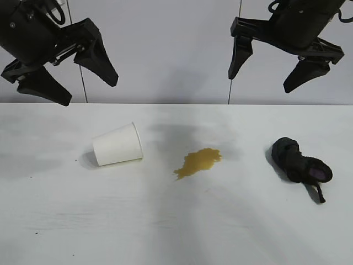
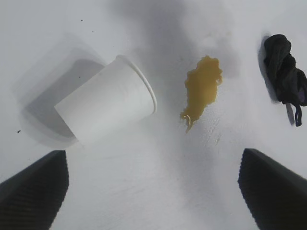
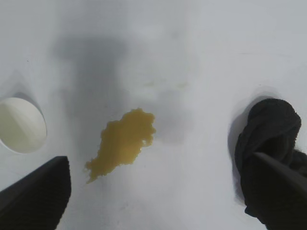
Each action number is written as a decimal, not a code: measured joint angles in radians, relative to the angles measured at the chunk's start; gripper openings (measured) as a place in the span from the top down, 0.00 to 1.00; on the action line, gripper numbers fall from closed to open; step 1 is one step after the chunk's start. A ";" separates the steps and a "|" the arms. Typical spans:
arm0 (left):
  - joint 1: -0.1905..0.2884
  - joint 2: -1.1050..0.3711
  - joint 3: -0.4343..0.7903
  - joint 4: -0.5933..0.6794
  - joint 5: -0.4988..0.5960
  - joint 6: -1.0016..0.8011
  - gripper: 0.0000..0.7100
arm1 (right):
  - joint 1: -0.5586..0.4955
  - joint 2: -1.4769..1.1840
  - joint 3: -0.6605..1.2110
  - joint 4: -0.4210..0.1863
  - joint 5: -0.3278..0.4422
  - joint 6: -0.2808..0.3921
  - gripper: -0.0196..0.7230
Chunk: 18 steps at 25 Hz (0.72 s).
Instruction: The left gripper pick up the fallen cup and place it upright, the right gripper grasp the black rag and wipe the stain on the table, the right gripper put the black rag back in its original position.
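Note:
The white paper cup (image 1: 117, 144) lies on its side on the table (image 1: 176, 232), left of centre, its rim toward the stain; it also shows in the left wrist view (image 2: 105, 100) and its open mouth in the right wrist view (image 3: 20, 125). The amber-brown stain (image 1: 197, 162) (image 2: 203, 89) (image 3: 122, 142) is at the table's middle. The black rag (image 1: 300, 162) (image 2: 285, 74) (image 3: 268, 132) lies at the right. My left gripper (image 1: 89, 83) (image 2: 153, 184) hangs open and empty high above the cup. My right gripper (image 1: 266, 70) (image 3: 160, 191) hangs open and empty high above, between the stain and the rag.
A plain grey wall (image 1: 171, 49) with two thin vertical seams stands behind the table's far edge. Nothing else lies on the tabletop.

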 joint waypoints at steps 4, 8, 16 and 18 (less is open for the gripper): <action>0.000 0.000 0.000 0.000 0.000 0.000 0.02 | 0.000 0.000 0.000 0.000 0.000 0.000 0.04; 0.000 0.000 0.000 0.000 0.000 0.000 0.02 | 0.000 0.000 0.000 0.000 0.000 0.000 0.04; 0.000 0.000 0.000 0.000 -0.007 0.000 0.02 | 0.000 0.000 0.000 0.000 0.000 0.000 0.04; 0.000 0.000 0.000 0.000 -0.011 0.000 0.02 | 0.000 0.000 0.000 0.000 0.000 0.000 0.04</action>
